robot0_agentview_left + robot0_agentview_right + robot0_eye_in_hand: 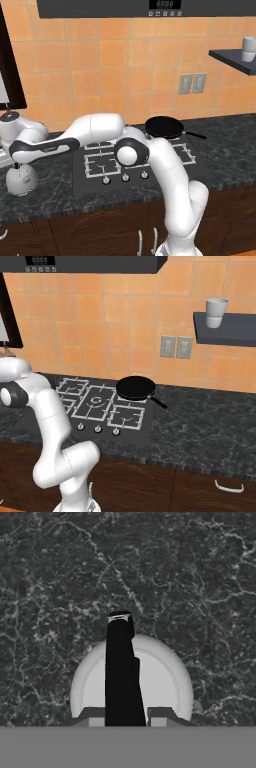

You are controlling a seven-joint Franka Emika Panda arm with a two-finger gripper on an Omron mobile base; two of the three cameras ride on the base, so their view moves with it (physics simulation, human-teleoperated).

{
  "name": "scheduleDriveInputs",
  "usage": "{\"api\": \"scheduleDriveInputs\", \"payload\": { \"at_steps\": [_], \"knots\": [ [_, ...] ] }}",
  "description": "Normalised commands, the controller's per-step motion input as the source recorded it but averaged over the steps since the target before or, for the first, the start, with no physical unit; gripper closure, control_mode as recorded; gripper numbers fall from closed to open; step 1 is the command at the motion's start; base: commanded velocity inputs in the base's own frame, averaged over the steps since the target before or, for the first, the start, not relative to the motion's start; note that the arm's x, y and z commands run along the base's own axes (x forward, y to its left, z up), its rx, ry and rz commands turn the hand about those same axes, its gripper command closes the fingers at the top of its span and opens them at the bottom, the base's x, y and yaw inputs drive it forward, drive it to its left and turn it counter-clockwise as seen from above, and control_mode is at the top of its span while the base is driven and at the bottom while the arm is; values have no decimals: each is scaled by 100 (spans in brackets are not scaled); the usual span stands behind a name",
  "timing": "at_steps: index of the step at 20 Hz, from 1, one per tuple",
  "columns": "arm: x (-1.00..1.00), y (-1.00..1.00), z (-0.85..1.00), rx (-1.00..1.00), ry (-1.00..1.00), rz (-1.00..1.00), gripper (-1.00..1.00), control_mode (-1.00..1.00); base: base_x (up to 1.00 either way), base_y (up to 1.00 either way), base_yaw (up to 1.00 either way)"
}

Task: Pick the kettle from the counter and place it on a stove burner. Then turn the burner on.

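Note:
The kettle [21, 179], a silvery-white dome, stands on the dark marbled counter [50, 195] left of the cooktop. My arm reaches left across the stove and the hand hangs right above it. In the hand view the kettle [162, 682] lies directly below, with its black handle [120, 667] running up between the fingertips [97, 717]. The gripper [127, 718] is shut on that handle. The small square stove burner grates [102, 165] sit to the kettle's right; the front right one [127, 417] is bare.
A black frying pan [164, 127] rests on the rear right burner, handle pointing right. Knobs line the cooktop's front edge. A white cup [216, 312] stands on a wall shelf at the right. Bare counter [210, 426] stretches right of the stove.

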Motion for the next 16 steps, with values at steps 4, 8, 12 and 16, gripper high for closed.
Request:
{"api": "scheduleDriveInputs", "payload": {
  "at_steps": [4,8,12,16],
  "knots": [
    [-27,-2,2,0,-4,0,100,-100,0,0,0],
    [-19,-20,20,0,-2,0,100,-100,0,0,0],
    [-7,-41,37,0,-3,0,100,-100,0,0,0],
    [0,-65,27,0,-1,0,100,-100,0,0,0]
  ]
}}
